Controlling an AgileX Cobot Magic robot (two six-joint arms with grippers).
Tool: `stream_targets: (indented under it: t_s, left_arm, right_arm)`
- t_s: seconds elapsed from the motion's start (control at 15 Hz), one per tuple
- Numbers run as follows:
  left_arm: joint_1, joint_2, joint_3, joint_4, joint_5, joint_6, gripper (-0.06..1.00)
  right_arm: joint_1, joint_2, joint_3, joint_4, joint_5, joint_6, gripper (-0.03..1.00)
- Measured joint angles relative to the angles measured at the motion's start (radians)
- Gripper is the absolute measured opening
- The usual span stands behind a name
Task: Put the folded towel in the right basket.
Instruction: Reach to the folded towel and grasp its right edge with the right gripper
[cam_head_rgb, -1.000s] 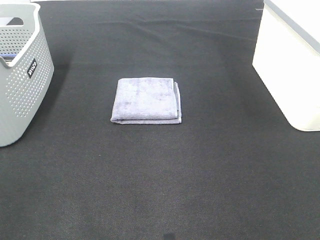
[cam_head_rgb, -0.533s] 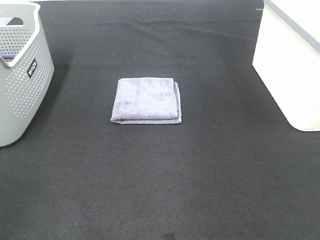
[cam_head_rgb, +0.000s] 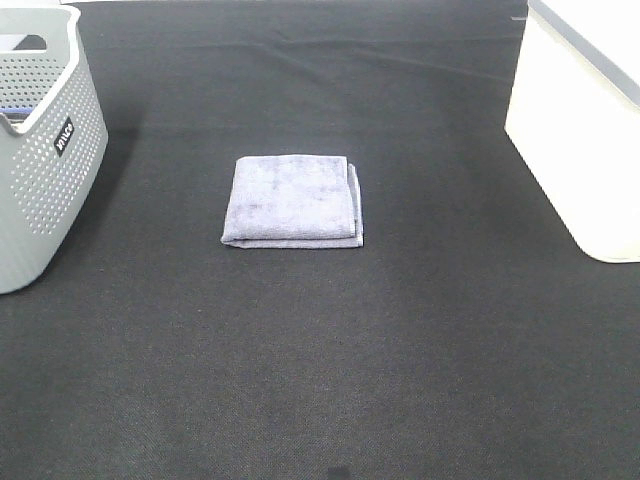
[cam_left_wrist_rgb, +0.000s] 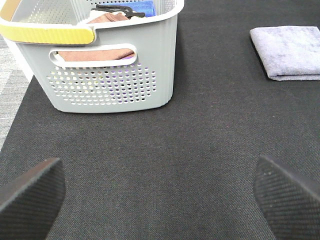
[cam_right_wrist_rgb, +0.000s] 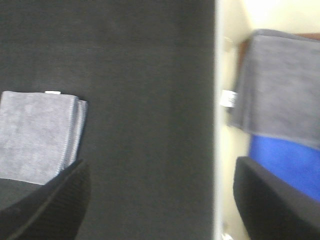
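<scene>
On your left, the grey perforated left basket (cam_head_rgb: 40, 150) stands at the edge of the black mat (cam_head_rgb: 320, 360), cut off by the frame; the left wrist view shows cloths lying in it. The left gripper (cam_left_wrist_rgb: 160, 200) has its jaws spread wide and empty. The folded towel (cam_left_wrist_rgb: 287, 52) lies well apart from it, out past the basket.

In the middle, the towel rests flat on the mat between the two baskets and touches neither. It is nearly square, a little longer across the table, with its layered edges toward the right basket (cam_head_rgb: 580, 130) and the near side.

On your right, the right gripper (cam_right_wrist_rgb: 160, 205) is also released and carries nothing. Its camera takes in the towel's layered edge to one side of the jaws and the white basket's rim to the other, so I judge this arm the nearer one.

Neither arm shows in the high view, so you cannot tell how high the left gripper hangs; the right one hangs well above the table. The right wrist picture is also blurred. The right basket runs out of frame — a grey cloth and a blue one lie inside.
</scene>
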Motion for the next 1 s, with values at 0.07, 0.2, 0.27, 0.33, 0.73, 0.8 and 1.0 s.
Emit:
stream_targets:
  t_s: [0.07, 0.2, 0.27, 0.33, 0.73, 0.8, 1.0]
  left_arm:
    - [0.000, 0.000, 0.000, 0.000, 0.000, 0.000, 0.97]
    - [0.000, 0.000, 0.000, 0.000, 0.000, 0.000, 0.97]
    - [0.000, 0.000, 0.000, 0.000, 0.000, 0.000, 0.97]
    - [0.000, 0.000, 0.000, 0.000, 0.000, 0.000, 0.97]
    - [0.000, 0.000, 0.000, 0.000, 0.000, 0.000, 0.97]
    - [0.000, 0.000, 0.000, 0.000, 0.000, 0.000, 0.97]
    - [0.000, 0.000, 0.000, 0.000, 0.000, 0.000, 0.97]
  right_arm:
    - [0.022, 0.053, -0.051, 0.005, 0.007, -0.011, 0.74]
    - [0.091, 0.139, -0.119, 0.006, 0.008, -0.026, 0.74]
    - [0.123, 0.172, -0.136, 0.009, 0.007, -0.026, 0.74]
    - [0.167, 0.222, -0.147, 0.016, 0.002, -0.024, 0.74]
    - [0.219, 0.374, -0.148, 0.080, -0.089, -0.023, 0.74]
    - [0.219, 0.421, -0.149, 0.099, -0.102, -0.023, 0.74]
    - [0.219, 0.501, -0.149, 0.173, -0.106, -0.030, 0.74]
